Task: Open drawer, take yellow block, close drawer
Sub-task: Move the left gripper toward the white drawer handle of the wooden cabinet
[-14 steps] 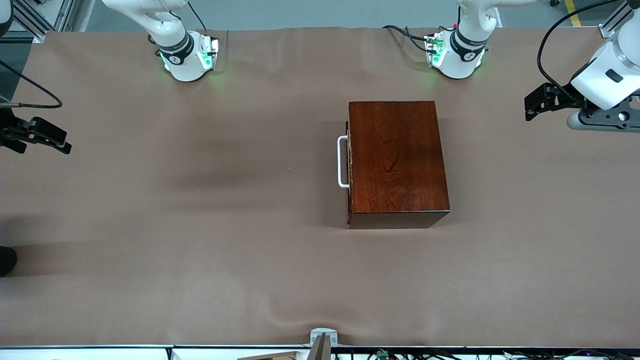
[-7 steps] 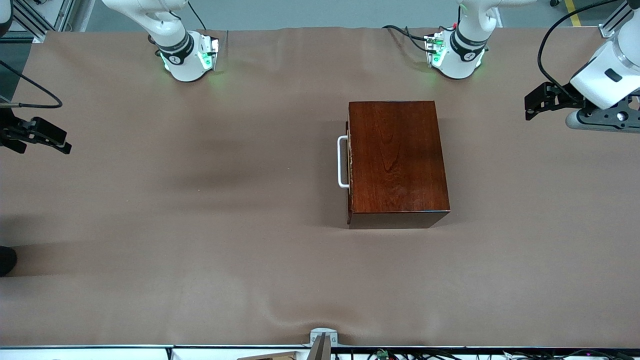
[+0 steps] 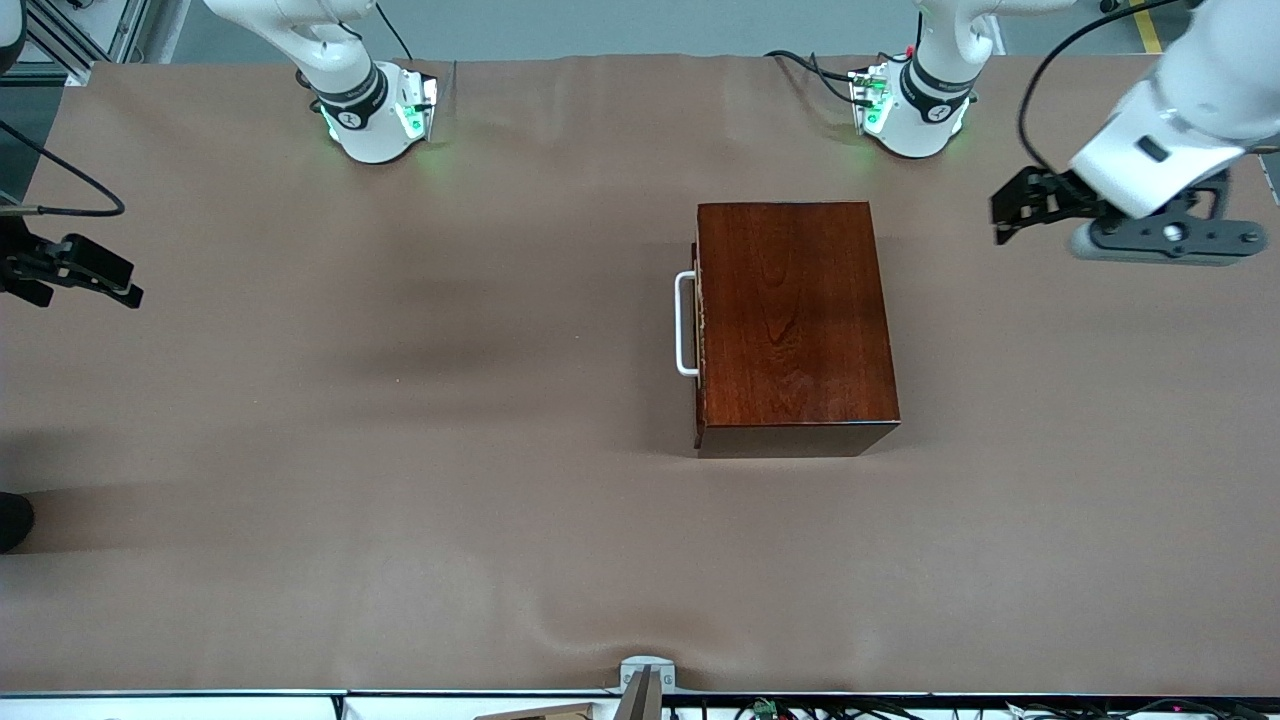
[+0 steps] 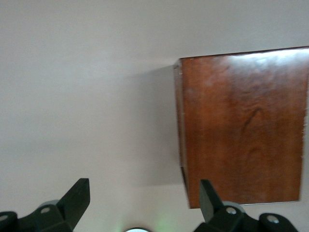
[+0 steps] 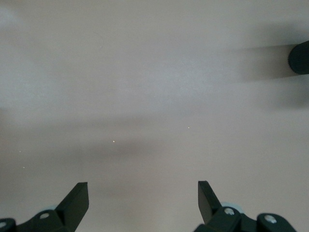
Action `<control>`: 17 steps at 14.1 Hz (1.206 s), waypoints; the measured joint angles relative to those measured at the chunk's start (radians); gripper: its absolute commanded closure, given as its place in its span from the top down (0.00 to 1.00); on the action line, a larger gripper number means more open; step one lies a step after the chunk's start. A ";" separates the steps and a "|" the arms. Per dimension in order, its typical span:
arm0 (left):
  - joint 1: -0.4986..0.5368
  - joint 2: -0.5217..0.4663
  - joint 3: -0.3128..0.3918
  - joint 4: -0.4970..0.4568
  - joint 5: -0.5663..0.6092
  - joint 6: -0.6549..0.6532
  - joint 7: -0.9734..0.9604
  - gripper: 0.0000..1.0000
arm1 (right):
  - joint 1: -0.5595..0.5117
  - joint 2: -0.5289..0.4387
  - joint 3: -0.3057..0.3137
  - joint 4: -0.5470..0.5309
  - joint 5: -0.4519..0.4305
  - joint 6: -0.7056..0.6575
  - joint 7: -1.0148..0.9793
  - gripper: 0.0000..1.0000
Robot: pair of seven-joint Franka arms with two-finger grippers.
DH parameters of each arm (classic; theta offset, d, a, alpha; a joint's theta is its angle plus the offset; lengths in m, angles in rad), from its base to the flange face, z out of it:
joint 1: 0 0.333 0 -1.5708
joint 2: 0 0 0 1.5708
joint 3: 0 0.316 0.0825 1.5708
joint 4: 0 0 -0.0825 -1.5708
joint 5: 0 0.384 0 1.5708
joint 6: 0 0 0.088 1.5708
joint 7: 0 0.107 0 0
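Note:
The dark reddish-brown wooden box [image 3: 795,325] stands in the middle of the table. Its drawer is shut, and the white bar handle [image 3: 685,323] faces the right arm's end of the table. The box top also shows in the left wrist view [image 4: 244,125]. The yellow block is hidden. My left gripper [image 3: 1000,218] is open and empty, up over the bare table between the box and the left arm's end; its own view shows it [image 4: 145,188] with the jaws wide apart. My right gripper [image 3: 128,280] is open and empty over the table at the right arm's end, also seen in its own view [image 5: 143,191].
The table is covered with a brown cloth [image 3: 400,450]. Both arm bases [image 3: 375,115] [image 3: 915,110] stand along the edge farthest from the front camera. A round black object [image 3: 12,520] sits at the table's edge at the right arm's end, also in the right wrist view [image 5: 299,57].
My left gripper has moved toward the box, from the left arm's end of the table. The right arm and the box have not moved.

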 measured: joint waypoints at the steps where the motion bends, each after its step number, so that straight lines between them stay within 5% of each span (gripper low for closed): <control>1: -0.009 0.012 -0.005 0.007 -0.018 0.000 -0.034 1.00 | 0.000 0.000 0.000 0.000 0.000 0.000 0.000 1.00; 17: -0.097 0.167 -0.009 0.144 -0.151 -0.002 -0.484 1.00 | 0.000 0.000 -0.006 0.000 0.000 -0.002 0.000 1.00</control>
